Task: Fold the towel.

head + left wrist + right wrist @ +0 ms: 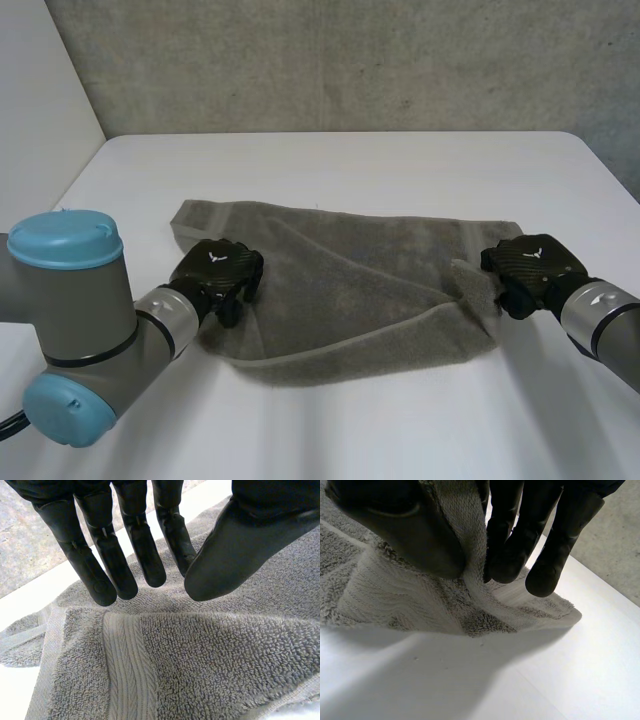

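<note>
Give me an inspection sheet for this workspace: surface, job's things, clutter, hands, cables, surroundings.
surface: white table, with the towel lying across its middle.
job's things: grey towel, rumpled, one layer folded over another.
clutter: nothing seen.
hands: left hand open, fingers straight over the towel's left part; right hand pinches the towel's right edge between thumb and fingers, and the cloth is raised off the table there.
cables: nothing seen on the table.
surroundings: grey concrete wall behind the table.

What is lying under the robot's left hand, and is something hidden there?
Under the open left hand lies the grey terry towel, with its woven band near the fingertips. The white table shows beside the towel; whatever is beneath the cloth is covered.
</note>
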